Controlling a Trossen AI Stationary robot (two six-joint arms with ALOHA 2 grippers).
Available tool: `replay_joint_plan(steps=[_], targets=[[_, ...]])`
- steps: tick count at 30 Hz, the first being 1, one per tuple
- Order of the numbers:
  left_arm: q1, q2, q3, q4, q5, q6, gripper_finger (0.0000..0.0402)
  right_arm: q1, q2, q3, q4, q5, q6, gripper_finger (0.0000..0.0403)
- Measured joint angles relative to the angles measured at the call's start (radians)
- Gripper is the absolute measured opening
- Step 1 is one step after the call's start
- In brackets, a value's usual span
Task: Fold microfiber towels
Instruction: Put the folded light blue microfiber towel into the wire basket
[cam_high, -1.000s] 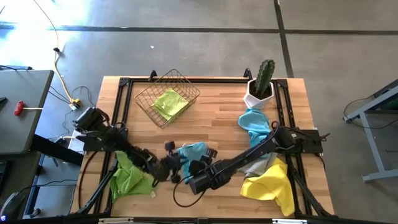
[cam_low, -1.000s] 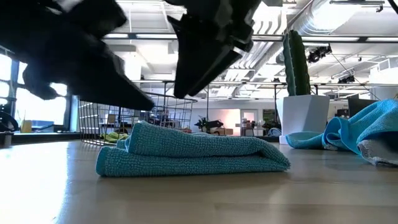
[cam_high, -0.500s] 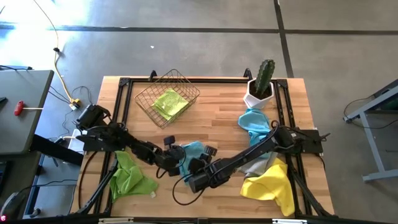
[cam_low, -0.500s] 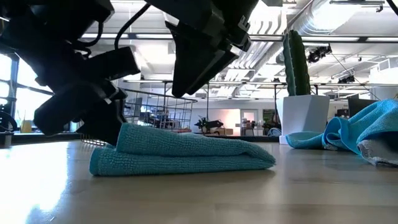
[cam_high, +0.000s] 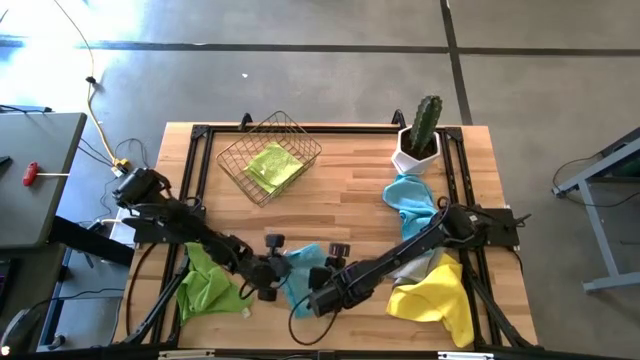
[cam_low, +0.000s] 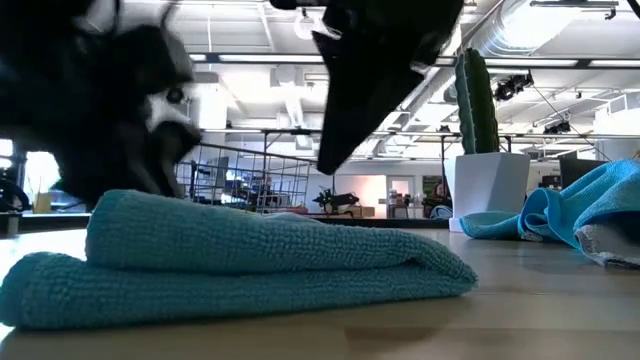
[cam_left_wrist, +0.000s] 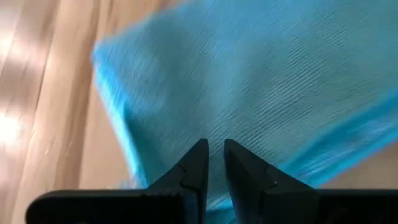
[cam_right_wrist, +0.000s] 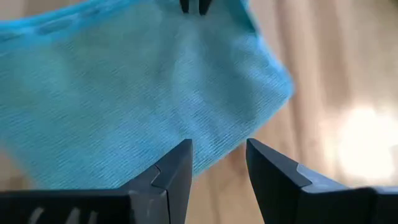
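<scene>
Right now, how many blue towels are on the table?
2. A folded blue towel lies at the front centre between both grippers; a crumpled blue towel lies beside the cactus pot. More may be hidden under the right arm.

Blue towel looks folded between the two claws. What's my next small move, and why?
Probably lift the right claw clear: it hangs open above the folded blue towel, gripping nothing. The left claw is nearly shut at the towel's edge, so it could then carry the towel to the wire basket, where a folded green towel lies.
</scene>
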Motion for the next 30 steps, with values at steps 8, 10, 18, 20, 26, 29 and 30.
replay_joint_plan(steps=[8, 10, 18, 20, 26, 29, 30], targets=[[-0.093, -0.147, 0.074, -0.079, 0.098, -0.071, 0.0078, 0.011, -0.009, 0.000, -0.054, -0.096, 0.053, 0.0145], [-0.118, -0.167, 0.080, -0.071, 0.132, -0.143, 0.0098, 0.013, -0.009, 0.000, -0.075, -0.095, 0.053, 0.0145], [-0.200, -0.166, 0.079, -0.128, 0.146, -0.319, 0.0175, 0.028, -0.009, 0.000, 0.007, -0.094, -0.047, 0.0145], [-0.219, -0.153, 0.078, -0.129, 0.134, -0.283, 0.0185, 0.043, -0.009, 0.000, 0.065, -0.079, -0.105, 0.0145], [-0.263, -0.130, 0.078, -0.102, 0.044, -0.183, 0.0189, 0.092, 0.005, 0.000, 0.231, -0.055, -0.188, 0.0145], [-0.272, -0.126, 0.079, -0.086, 0.021, -0.183, 0.0189, 0.112, 0.025, 0.000, 0.297, -0.025, -0.186, 0.0145], [-0.275, -0.126, 0.078, -0.085, 0.017, -0.183, 0.0189, 0.117, 0.032, 0.000, 0.316, -0.023, -0.186, 0.0145]])
